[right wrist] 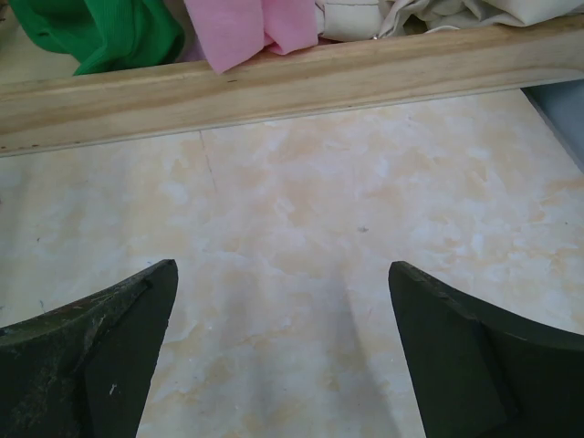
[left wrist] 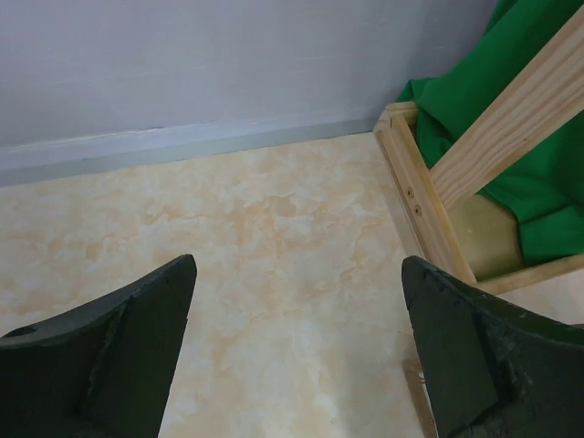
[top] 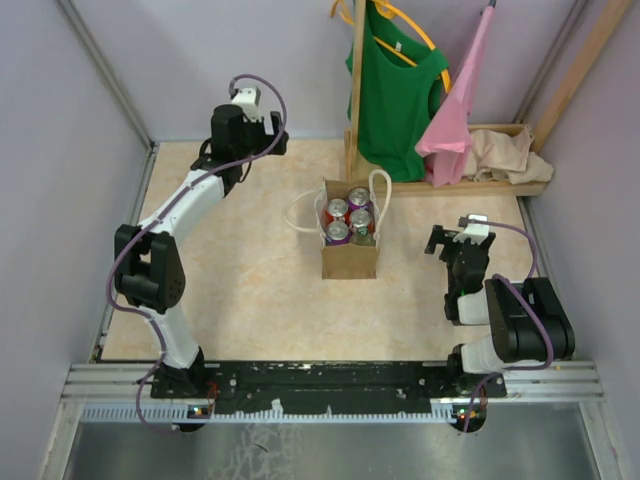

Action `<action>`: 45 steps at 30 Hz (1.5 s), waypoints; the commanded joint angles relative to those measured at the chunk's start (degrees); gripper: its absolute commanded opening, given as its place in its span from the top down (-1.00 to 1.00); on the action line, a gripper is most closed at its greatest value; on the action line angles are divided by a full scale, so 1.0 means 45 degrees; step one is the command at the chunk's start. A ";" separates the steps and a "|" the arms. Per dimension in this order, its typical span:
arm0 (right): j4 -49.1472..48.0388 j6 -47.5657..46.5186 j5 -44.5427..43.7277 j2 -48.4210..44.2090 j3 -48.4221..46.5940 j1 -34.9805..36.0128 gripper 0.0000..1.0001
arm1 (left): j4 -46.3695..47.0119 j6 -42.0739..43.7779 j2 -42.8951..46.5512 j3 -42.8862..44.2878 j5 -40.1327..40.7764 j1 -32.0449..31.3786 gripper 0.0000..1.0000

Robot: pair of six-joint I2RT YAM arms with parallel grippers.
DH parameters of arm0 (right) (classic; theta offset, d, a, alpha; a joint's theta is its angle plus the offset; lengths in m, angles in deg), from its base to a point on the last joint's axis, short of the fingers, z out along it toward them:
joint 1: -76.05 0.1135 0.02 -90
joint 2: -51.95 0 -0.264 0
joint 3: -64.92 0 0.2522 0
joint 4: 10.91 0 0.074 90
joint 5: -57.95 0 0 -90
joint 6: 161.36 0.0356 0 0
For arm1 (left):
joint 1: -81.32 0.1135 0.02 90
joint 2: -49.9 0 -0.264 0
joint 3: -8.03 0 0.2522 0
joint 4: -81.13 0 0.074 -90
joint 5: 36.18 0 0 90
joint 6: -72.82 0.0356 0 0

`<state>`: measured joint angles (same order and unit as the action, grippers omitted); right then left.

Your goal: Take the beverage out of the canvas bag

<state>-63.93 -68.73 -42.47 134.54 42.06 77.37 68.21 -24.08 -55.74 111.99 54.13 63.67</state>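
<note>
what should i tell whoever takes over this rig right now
Canvas bag: upright in the middle of the table, four beverage cans inside.
Left pincer: open, empty, far-left of the bag.
Right pincer: open, empty, right of the bag.
Done: nothing out yet.
Left: grasp a can, lift it clear, set it on the table.

— How many drinks are you seeing out there?
— I'm counting four cans [top: 337, 210], all sitting in one canvas bag [top: 350, 262], off to the left of my right gripper [right wrist: 283, 274].
— Handles?
— I'm making out two white handles [top: 380, 172] on it.
— And beyond the gripper?
— I'm seeing two hanging garments, one green shirt [top: 395, 100] and one pink top [top: 455, 120], plus one beige cloth heap [top: 505, 155], on one wooden rack [top: 480, 187].
</note>
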 commanded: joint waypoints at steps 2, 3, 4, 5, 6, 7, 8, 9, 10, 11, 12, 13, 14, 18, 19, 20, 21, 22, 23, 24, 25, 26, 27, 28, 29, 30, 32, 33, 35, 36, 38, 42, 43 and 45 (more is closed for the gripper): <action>-0.0647 0.0015 -0.0036 0.0007 -0.0262 -0.0020 -0.98 | 0.0795 -0.0077 0.0464 -0.0419 -0.0517 -0.0004 -0.99; -0.0647 0.0020 -0.0047 0.0002 -0.0262 -0.0028 -0.98 | 0.0790 -0.0012 0.0485 -0.0419 -0.0502 -0.0009 -0.99; -0.0647 0.0010 -0.0039 0.0006 -0.0262 -0.0031 -0.98 | 0.0775 0.0045 0.0505 -0.0388 -0.0500 0.0005 -0.99; -0.0647 0.0019 -0.0048 0.0007 -0.0262 -0.0024 -0.98 | 0.0771 0.0065 0.0525 -0.0362 -0.0517 -0.0003 -0.99; -0.0647 0.0003 -0.0044 0.0007 -0.0262 -0.0021 -0.98 | 0.0836 0.0040 0.0554 -0.0366 -0.0639 -0.0006 -0.99; -0.0647 0.0018 -0.0048 0.0007 -0.0262 -0.0020 -0.98 | 0.0954 0.0054 0.0594 -0.0401 -0.0869 -0.0004 -0.99; -0.0647 0.0010 -0.0046 0.0007 -0.0262 -0.0020 -0.98 | 0.1157 0.0120 0.0646 -0.0451 -0.1122 -0.0009 -0.99; -0.0647 0.0014 -0.0044 0.0007 -0.0262 -0.0020 -0.98 | 0.1458 0.0191 0.0721 -0.0553 -0.1359 -0.0004 -0.99; -0.0647 0.0012 -0.0048 0.0007 -0.0262 -0.0030 -0.98 | 0.1764 0.0193 0.0771 -0.0641 -0.1523 0.0006 -0.99; -0.0647 0.0010 -0.0032 0.0007 -0.0252 -0.0022 -0.98 | 0.2185 0.0188 0.0785 -0.0669 -0.1735 0.0002 -0.99; -0.0647 0.0008 -0.0044 0.0007 -0.0260 -0.0021 -0.98 | 0.2335 0.0193 0.0777 -0.0622 -0.1844 0.0002 -0.99; -0.0647 0.0012 -0.0031 0.0007 -0.0262 -0.0020 -0.98 | 0.2505 0.0169 0.0681 -0.0457 -0.1996 -0.0003 -0.99; -0.0647 0.0005 -0.0044 0.0002 -0.0262 -0.0020 -0.98 | 0.2498 0.0073 0.0552 -0.0195 -0.2150 0.0011 -0.99; -0.0652 0.0019 -0.0041 0.0007 -0.0262 -0.0020 -0.98 | 0.1792 -0.0274 -0.0580 0.1427 -0.3450 -0.0018 -0.99; -0.0658 0.0020 -0.0048 0.0007 -0.0262 -0.0020 -0.98 | 0.1589 -0.0349 -0.0927 0.1980 -0.3840 -0.0006 -0.99; -0.0649 0.0020 -0.0049 0.0004 -0.0262 -0.0020 -0.98 | 0.1295 -0.0414 -0.1312 0.2471 -0.4126 -0.0026 -0.99; -0.0662 0.0010 -0.0044 -0.0003 -0.0262 -0.0018 -0.98 | 0.1053 -0.0469 -0.1668 0.2891 -0.4466 -0.0024 -0.99; -0.0649 0.0007 -0.0041 0.0006 -0.0262 -0.0020 -0.98 | 0.0930 -0.0468 -0.1976 0.3205 -0.4912 -0.0038 -0.99; -0.0645 0.0009 -0.0048 0.0007 -0.0262 -0.0023 -0.98 | 0.0910 -0.0410 -0.2290 0.3425 -0.5290 -0.0069 -0.99; -0.0647 0.0016 -0.0049 0.0007 -0.0252 -0.0021 -0.98 | 0.0922 -0.0334 -0.2432 0.3562 -0.5484 -0.0149 -0.99; -0.0647 0.0020 -0.0054 0.0007 -0.0261 -0.0020 -0.98 | 0.0967 -0.0127 -0.2547 0.3662 -0.5742 -0.0252 -0.99; -0.0647 0.0010 -0.0049 0.0007 -0.0262 -0.0020 -0.98 | 0.1045 0.0165 -0.2660 0.3750 -0.6021 -0.0342 -0.99; -0.0647 0.0019 -0.0047 0.0007 -0.0257 -0.0020 -0.98 | 0.1063 0.0509 -0.2732 0.3820 -0.6266 -0.0444 -0.97; -0.0650 0.0020 -0.0040 0.0007 -0.0262 -0.0020 -0.98 | 0.1068 0.0748 -0.2792 0.3890 -0.6436 -0.0532 -0.95; -0.0648 0.0018 -0.0043 0.0007 -0.0262 -0.0020 -0.98 | 0.1088 0.0944 -0.2842 0.3928 -0.6696 -0.0607 -0.91; -0.0647 0.0018 -0.0051 0.0007 -0.0262 -0.0020 -0.98 | 0.1139 0.1095 -0.2872 0.3957 -0.6961 -0.0667 -0.83; -0.0647 0.0018 -0.0038 0.0004 -0.0262 -0.0023 -0.98 | 0.1189 0.1238 -0.2852 0.3916 -0.7367 -0.0766 -0.67; -0.0647 0.0020 -0.0030 0.0006 -0.0257 -0.0021 -0.98 | 0.1189 0.1269 -0.2786 0.3868 -0.7482 -0.0809 -0.60; -0.0636 0.0009 -0.0043 0.0007 -0.0262 -0.0020 -0.98 | 0.1035 0.1333 -0.2630 0.3699 -0.7732 -0.0885 -0.48; -0.0646 0.0019 -0.0038 0.0007 -0.0262 -0.0023 -0.98 | 0.0862 0.1351 -0.2541 0.3690 -0.7830 -0.0900 -0.44; -0.0647 0.0013 -0.0045 0.0007 -0.0262 -0.0020 -0.98 | 0.0129 0.1492 -0.2435 0.3916 -0.8077 -0.0943 -0.36; -0.0648 0.0020 -0.0048 0.0017 -0.0261 -0.0020 -0.98 | -0.2386 0.2455 -0.2451 0.5201 -0.7732 -0.1289 -0.26; -0.0662 0.0010 -0.0034 0.0008 -0.0262 -0.0020 -0.98 | -0.3028 0.2903 -0.2447 0.5522 -0.7449 -0.1453 -0.26; -0.0655 0.0020 -0.0031 0.0007 -0.0261 -0.0022 -0.98 | -0.4167 0.3897 -0.2361 0.5883 -0.7036 -0.1848 -0.23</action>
<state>-63.93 -68.73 -42.47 134.54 42.06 77.37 60.58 -15.03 -69.03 133.30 20.74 58.45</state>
